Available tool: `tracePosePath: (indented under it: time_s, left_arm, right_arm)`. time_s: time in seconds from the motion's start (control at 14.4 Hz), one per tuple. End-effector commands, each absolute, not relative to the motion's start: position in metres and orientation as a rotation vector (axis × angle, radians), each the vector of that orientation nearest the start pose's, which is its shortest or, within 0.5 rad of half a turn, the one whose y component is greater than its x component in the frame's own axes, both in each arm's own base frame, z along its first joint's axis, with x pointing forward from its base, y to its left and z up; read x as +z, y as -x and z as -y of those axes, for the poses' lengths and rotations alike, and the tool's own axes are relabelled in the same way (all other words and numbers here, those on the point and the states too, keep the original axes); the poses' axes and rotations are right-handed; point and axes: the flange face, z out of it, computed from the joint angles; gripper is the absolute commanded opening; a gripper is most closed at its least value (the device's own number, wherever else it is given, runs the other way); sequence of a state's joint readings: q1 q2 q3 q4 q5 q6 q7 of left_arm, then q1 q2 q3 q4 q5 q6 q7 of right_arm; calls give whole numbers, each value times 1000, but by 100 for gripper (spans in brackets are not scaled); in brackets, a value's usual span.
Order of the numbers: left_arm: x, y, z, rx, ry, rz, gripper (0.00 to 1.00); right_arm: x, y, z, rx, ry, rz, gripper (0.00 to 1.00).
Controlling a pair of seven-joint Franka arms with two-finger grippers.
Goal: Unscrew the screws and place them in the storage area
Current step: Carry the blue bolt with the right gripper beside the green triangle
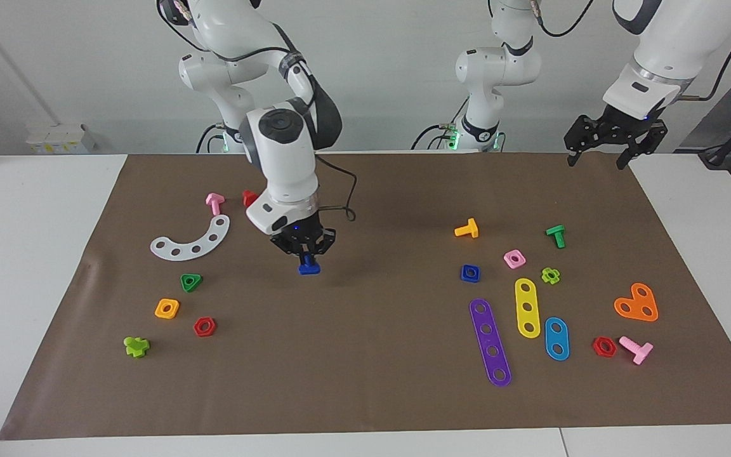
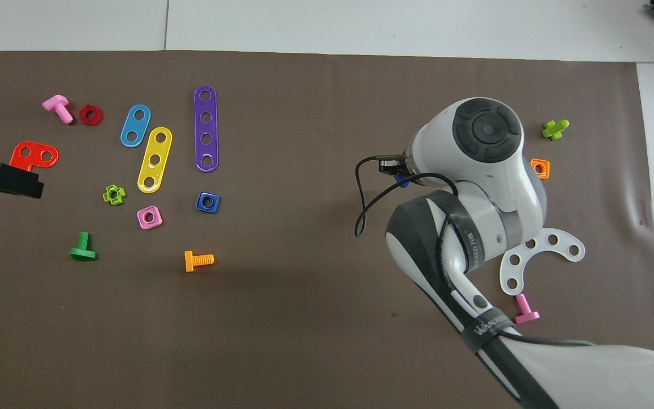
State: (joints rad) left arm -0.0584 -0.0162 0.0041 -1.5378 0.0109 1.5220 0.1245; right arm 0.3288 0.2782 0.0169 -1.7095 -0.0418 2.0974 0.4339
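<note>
The small dark-blue plastic toy screw (image 1: 309, 268) hangs head-down in the air, pinched by its shaft in the right hand (image 1: 306, 258), whose fingertips are closed tight on it. It is over bare brown mat (image 1: 365, 381), just short of the storage area, which is the stretch toward the right arm's end of the tabletop holding the white curved five-hole strip (image 1: 193, 240), the green triangular nut (image 1: 191, 282), the orange square nut (image 1: 167, 308) and the red hexagonal nut (image 1: 204, 326). In the overhead view the arm's wrist hides nearly all of the screw.

The step in hand looks like the carry: the screw is free and on its way to storage. The next move calls for bringing it over an open patch among those nuts, lowering until the head meets the mat, then letting go without knocking a neighbour.

The left hand (image 1: 614, 147) waits high over the mat's edge at the left arm's end, fingers spread, holding nothing.
</note>
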Motion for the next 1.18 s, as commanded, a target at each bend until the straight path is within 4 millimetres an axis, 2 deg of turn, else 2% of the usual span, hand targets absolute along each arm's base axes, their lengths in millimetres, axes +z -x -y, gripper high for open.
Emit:
tracePosePath:
  time_s: [0.0, 0.07, 0.21, 0.28, 0.49, 0.91, 1.11]
  left_arm:
    - [646, -537, 27, 1, 3116, -267, 100]
    - [646, -536, 31, 3, 3116, -274, 100]
    - [646, -535, 32, 12, 3116, -272, 100]
    - [646, -535, 31, 13, 3116, -267, 100]
    - [645, -536, 12, 18, 3121, -215, 100]
    - [645, -536, 11, 18, 3121, -212, 100]
    - [645, -536, 8, 18, 3122, -205, 100]
  right_arm:
    - [444, -618, -156, -136, 3145, -39, 0]
    - [443, -622, -130, -113, 3154, -20, 0]
    - [434, -620, -94, -62, 3163, 20, 0]
    - [427, -614, -78, -51, 3159, 24, 0]
    - [392, -596, -45, -62, 3113, 7, 0]
    - [339, -574, -39, -117, 3089, -19, 0]
    - [328, -568, -35, -94, 3092, -10, 0]
